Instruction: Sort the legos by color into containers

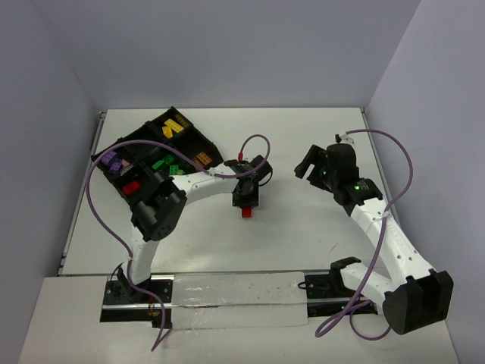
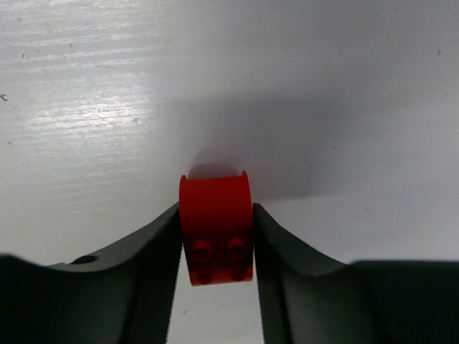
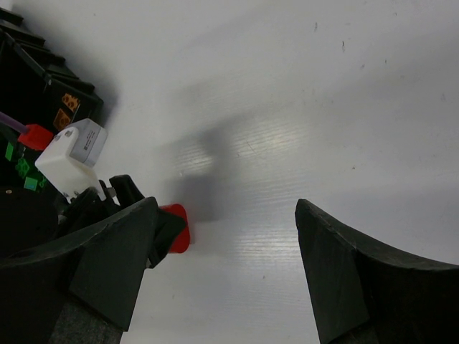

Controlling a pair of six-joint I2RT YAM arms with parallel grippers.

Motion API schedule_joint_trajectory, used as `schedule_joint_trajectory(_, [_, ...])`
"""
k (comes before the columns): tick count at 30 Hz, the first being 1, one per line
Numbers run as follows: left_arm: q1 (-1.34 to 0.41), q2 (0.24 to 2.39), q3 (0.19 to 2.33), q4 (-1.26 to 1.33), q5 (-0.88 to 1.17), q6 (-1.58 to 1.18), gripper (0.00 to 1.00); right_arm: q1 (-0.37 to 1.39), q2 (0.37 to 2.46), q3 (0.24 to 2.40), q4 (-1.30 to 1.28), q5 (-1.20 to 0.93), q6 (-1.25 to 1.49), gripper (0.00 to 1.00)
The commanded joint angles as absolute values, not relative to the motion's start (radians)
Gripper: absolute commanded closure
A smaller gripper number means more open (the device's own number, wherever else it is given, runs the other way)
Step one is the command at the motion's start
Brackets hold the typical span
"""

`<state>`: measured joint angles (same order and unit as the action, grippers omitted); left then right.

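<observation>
From above, the left gripper (image 1: pixel 247 202) points down at the middle of the white table (image 1: pixel 318 243), to the right of the black tray (image 1: pixel 144 130), with only a red sliver of the brick (image 1: pixel 247 213) showing beneath it. The left wrist camera makes the grip plain: both dark fingers (image 2: pixel 154 251) press the sides of the red brick (image 2: pixel 216 229), studs facing the lens. Whether the brick rests on the table or hangs just above it, I cannot tell.

The overhead view shows the tray's contents: yellow pieces (image 1: pixel 176 127) in a far compartment, purple (image 1: pixel 114 161) at the left, green (image 1: pixel 161 162) in the middle, another red piece (image 1: pixel 130 186) nearest, and orange (image 1: pixel 202 158) on the right.

The right gripper (image 1: pixel 311 163) is well to the right of the brick. Its own camera shows its fingers (image 3: pixel 337 258) spread wide with nothing between them — and, past the left one, the red brick (image 3: pixel 178 228) from the side.
</observation>
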<state>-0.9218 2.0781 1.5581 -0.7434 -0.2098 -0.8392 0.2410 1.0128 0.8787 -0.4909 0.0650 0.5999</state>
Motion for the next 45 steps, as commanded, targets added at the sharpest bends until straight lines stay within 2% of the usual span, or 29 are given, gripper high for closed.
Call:
schedule_joint_trajectory(1, [-0.927,2.062,1.589,-0.768,-0.246,-0.847,0.65,0.232,1.02,0.889,-0.456,0.053,0.581,0.15])
schedule_joint_trajectory(3, [-0.925,2.052,1.589,-0.797,-0.28,-0.842,0.9,0.232,1.032,0.891,-0.449,0.041,0.585,0.15])
schedule_joint_trajectory(4, [-0.925,2.046,1.592,-0.805,-0.288,-0.841,0.98,0.232,1.036,0.891,-0.447,0.036,0.586,0.15])
schedule_joint_trajectory(5, [-0.922,2.029,1.596,-0.82,-0.302,-0.841,1.0,0.232,1.039,0.891,-0.444,0.028,0.587,0.16])
schedule_joint_trajectory(8, [-0.895,1.94,1.575,-0.839,-0.319,-0.834,1.0,0.233,1.046,0.891,-0.436,0.016,0.595,0.16])
schedule_joint_trajectory(11, [-0.781,1.77,1.478,-0.806,-0.281,-0.818,1.0,0.232,1.049,0.892,-0.434,0.012,0.594,0.16])
schedule_joint_trajectory(19, [-0.323,1.457,1.292,-0.81,-0.341,-0.738,1.0,0.232,1.057,0.893,-0.418,0.005,0.604,0.16])
schedule_joint_trajectory(21, [-0.266,1.422,1.253,-0.778,-0.311,-0.719,1.0,0.232,1.056,0.894,-0.418,0.001,0.607,0.16])
schedule_joint_trajectory(23, [-0.123,1.39,1.202,-0.744,-0.268,-0.702,1.0,0.232,1.049,0.893,-0.417,-0.013,0.606,0.16])
schedule_joint_trajectory(27, [-0.028,1.393,1.161,-0.709,-0.23,-0.697,0.99,0.233,1.045,0.891,-0.422,-0.006,0.603,0.16])
schedule_joint_trajectory(32, [0.021,1.424,1.132,-0.672,-0.233,-0.703,0.8,0.232,1.052,0.899,-0.43,-0.017,0.596,0.16])
schedule_joint_trajectory(39, [0.037,1.457,1.14,-0.655,-0.21,-0.699,0.2,0.232,1.061,0.914,-0.434,-0.02,0.598,0.16])
schedule_joint_trajectory(41, [0.038,1.452,1.148,-0.655,-0.206,-0.69,0.17,0.232,1.066,0.916,-0.434,-0.02,0.605,0.15])
schedule_joint_trajectory(45, [0.036,1.414,1.162,-0.641,-0.144,-0.636,0.18,0.232,1.072,0.92,-0.437,-0.018,0.606,0.15])
